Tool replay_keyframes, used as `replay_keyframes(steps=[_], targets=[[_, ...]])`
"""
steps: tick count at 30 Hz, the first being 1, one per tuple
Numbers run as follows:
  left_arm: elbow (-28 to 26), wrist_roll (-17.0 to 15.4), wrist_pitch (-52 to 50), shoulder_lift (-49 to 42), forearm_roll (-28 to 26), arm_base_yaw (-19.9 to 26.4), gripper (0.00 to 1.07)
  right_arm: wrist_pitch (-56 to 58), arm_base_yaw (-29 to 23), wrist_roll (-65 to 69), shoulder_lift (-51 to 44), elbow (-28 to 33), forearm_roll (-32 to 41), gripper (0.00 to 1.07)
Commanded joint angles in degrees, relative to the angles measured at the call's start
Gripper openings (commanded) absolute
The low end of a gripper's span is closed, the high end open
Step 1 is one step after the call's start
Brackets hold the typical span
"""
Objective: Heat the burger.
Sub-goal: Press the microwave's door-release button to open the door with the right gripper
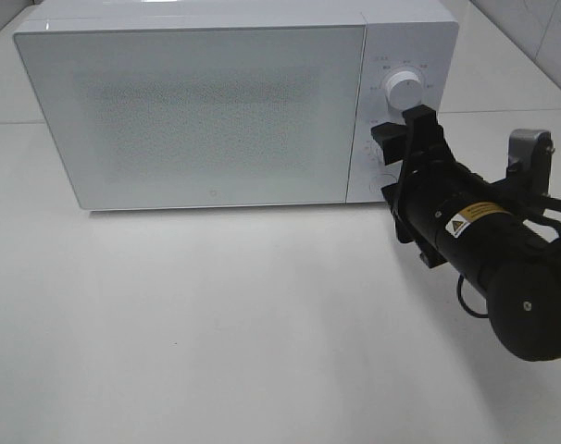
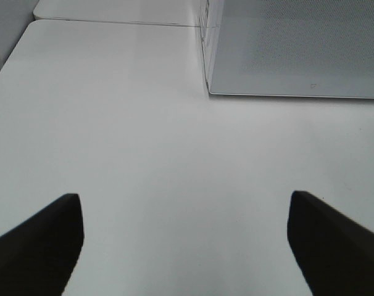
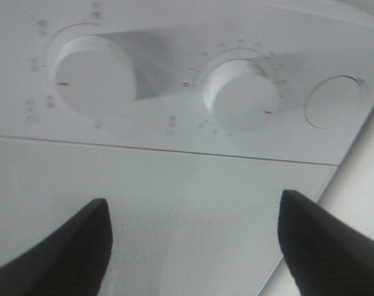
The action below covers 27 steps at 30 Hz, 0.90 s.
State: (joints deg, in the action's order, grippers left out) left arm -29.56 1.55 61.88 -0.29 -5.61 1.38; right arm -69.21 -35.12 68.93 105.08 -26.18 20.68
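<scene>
Starting at the left, the left gripper (image 2: pixel 184 198) hovers over the bare white bench (image 2: pixel 113 123). Its black fingers (image 2: pixel 45 240) are spread wide and grasp nothing, and this step needs nothing from it. The white box-shaped microwave (image 1: pixel 206 102) has its frosted door shut. The burger shows in no view; I judge it is inside, though the door hides that. On the control panel are a round white upper knob (image 1: pixel 404 90), a second round white knob (image 3: pixel 242 95) below it and a flat round button (image 3: pixel 334 102). The right gripper (image 3: pixel 193 196) faces this panel, its fingers (image 3: pixel 323 246) released and empty. To set the heating well, it should first centre on the second knob, as its aim seems to fall between the two knobs. It can then close squarely on the rim and turn without slipping.
</scene>
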Motion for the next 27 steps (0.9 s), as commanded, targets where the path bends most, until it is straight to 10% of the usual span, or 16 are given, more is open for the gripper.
replay_keyframes(steps=[1,14,27], targets=[[0.0,-0.34,-0.69,-0.97,-0.17,0.11,0.82,0.06,0.4,-6.93,-3.44,0.52,-1.6,0.72],[0.0,-0.34,-0.69,-0.97,-0.17,0.11,0.82,29.34,0.63,-48.01,-20.28,0.4,1.95,0.72],[0.0,-0.34,-0.69,-0.97,-0.17,0.11,0.82,66.06,11.97,-79.07,-40.62,0.0,0.97,0.74]])
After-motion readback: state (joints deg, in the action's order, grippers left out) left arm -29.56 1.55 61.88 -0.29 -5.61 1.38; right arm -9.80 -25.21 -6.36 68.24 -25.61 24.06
